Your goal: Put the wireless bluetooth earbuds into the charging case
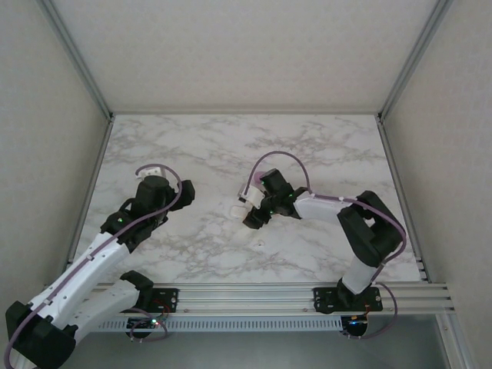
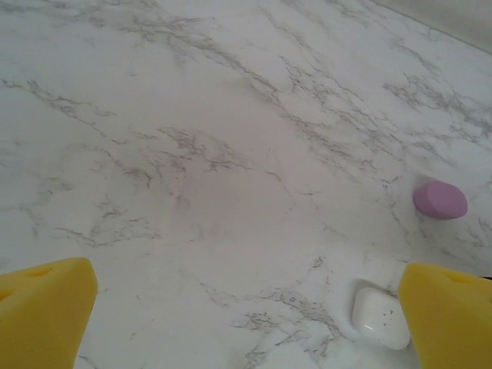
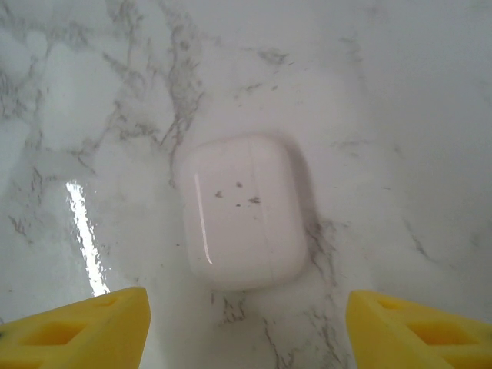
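A closed white charging case (image 3: 240, 211) with a few dark specks lies flat on the marble table (image 1: 323, 154). My right gripper (image 3: 246, 330) hovers just short of it, open, its yellow fingertips (image 3: 84, 327) standing wider than the case with nothing between them. In the top view this gripper (image 1: 252, 215) hangs beside the case (image 1: 238, 208) at the table's middle. My left gripper (image 2: 250, 315) is open over bare marble, with the case (image 2: 380, 317) close by its right fingertip (image 2: 453, 315). From above, the left gripper (image 1: 178, 192) sits left of centre. The earbuds are out of view.
A purple pebble-shaped piece (image 2: 440, 200) lies on the table a short way beyond the white case. Grey walls and metal rails (image 1: 96, 177) border the table on the left, back and right. A rail (image 1: 269, 290) carrying both arm bases runs along the near edge.
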Controlling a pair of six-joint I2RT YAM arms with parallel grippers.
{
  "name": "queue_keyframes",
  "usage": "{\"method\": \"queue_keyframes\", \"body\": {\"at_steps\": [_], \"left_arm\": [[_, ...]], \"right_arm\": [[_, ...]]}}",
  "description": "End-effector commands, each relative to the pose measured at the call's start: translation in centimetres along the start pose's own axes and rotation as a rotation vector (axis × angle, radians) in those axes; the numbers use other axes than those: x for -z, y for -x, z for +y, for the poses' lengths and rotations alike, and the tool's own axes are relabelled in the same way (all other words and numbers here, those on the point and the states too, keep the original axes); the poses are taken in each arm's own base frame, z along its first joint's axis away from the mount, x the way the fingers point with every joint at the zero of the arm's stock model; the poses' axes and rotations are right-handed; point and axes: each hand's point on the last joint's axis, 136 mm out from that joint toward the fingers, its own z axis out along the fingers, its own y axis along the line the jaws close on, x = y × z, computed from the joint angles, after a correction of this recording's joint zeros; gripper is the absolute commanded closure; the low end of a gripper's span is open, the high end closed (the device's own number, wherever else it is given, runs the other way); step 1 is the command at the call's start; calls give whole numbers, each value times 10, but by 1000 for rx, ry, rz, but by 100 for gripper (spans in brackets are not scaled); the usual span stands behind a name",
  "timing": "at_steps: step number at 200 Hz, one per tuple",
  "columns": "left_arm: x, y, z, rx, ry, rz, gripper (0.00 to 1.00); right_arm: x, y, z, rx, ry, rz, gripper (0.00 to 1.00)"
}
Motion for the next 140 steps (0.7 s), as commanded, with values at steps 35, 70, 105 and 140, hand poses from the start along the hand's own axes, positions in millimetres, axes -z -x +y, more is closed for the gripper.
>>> {"method": "queue_keyframes", "body": {"at_steps": [35, 70, 105, 140], "left_arm": [[-6, 3, 1, -51, 5, -5, 0], [-12, -2, 1, -33, -5, 13, 0], [-16, -8, -1, -29, -17, 43, 0], [-18, -8, -2, -24, -23, 58, 0]], "right_arm": [[-18, 5, 0, 129, 29, 26, 29], [-30, 5, -3, 129, 55, 44, 32], [-38, 3, 3, 127, 113, 60, 40], [-42, -9, 5, 146, 120, 96, 52]]}}
